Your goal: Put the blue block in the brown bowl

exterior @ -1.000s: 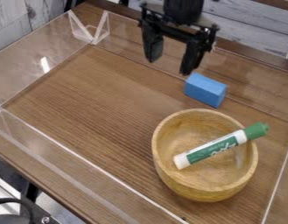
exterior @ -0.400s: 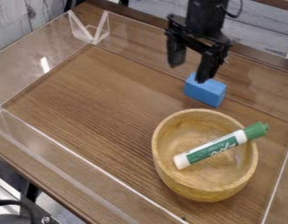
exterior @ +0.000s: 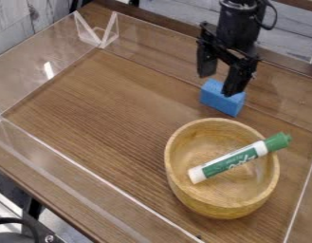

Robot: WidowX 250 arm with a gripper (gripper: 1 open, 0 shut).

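Camera view: a dark robot gripper comes into the scene from the top edge, right of the middle, with its fingers spread wide. One finger hangs to the left of the blue block and the other is on the block's upper right side. The gripper covers part of the block's far edge, and whether either finger touches it, I cannot tell.

The blue block lies on the wooden table, outside the bowl, just beyond the bowl's far rim and apart from it. Its top face and near side show below the gripper.

The brown bowl sits on the table toward the lower right of the view. It is round, light tan and much wider than the block. A green-and-white marker lies slantwise in the bowl, its lower left end down inside and its green upper right end resting at the rim.

A clear plastic corner piece of the see-through walls is at the upper left of the table, well apart from the block and the bowl. Black cables curl at the lower left corner, beyond the table's edge.
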